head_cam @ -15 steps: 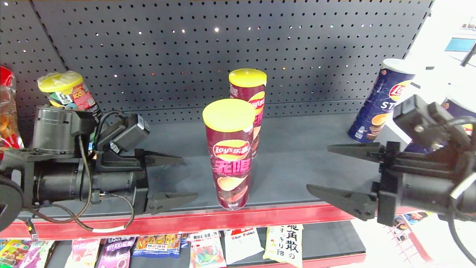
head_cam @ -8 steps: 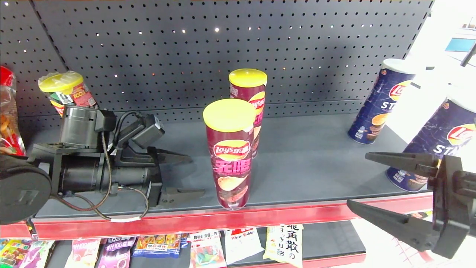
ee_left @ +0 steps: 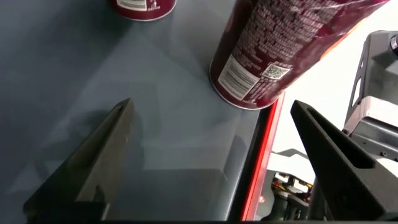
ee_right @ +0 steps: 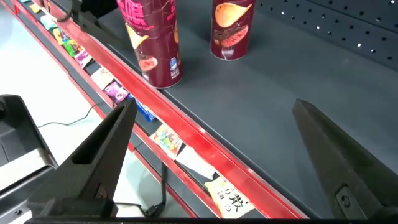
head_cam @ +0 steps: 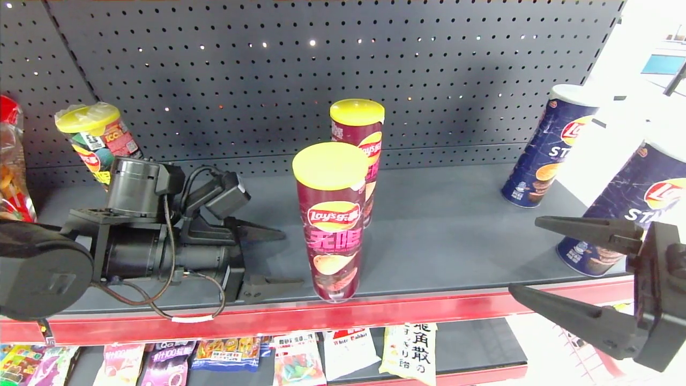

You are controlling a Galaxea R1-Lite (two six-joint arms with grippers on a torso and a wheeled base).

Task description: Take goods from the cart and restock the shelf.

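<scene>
Two dark red chip cans with yellow lids stood upright on the grey shelf (head_cam: 439,230). The front can (head_cam: 332,225) stood at the shelf's red front edge (head_cam: 386,311). The back can (head_cam: 358,134) stood just behind it, near the pegboard wall (head_cam: 268,80).

Two blue chip cans with white lids stood on the right part of the shelf. One blue can (head_cam: 546,145) was farther back and the other blue can (head_cam: 632,203) was nearer the front edge. One more can, a plastic-wrapped can (head_cam: 96,134) with a yellow lid, stood tilted at the far left, beside a red snack bag (head_cam: 10,161).

The left hand (head_cam: 293,258) lay low over the shelf, just to the left of the front can. It was released, with its two fingers spread wide, holding nothing and not touching the can. In the left wrist view the base of that can stood beyond the gap between the two fingers.

The right hand (head_cam: 522,255) hung at the shelf's right front, in front of the nearer blue can and well apart from the red cans. It too was released and empty, its two fingers far apart.

A row of small snack packets (head_cam: 351,354) lay on the lower shelf, too crowded to count surely.
</scene>
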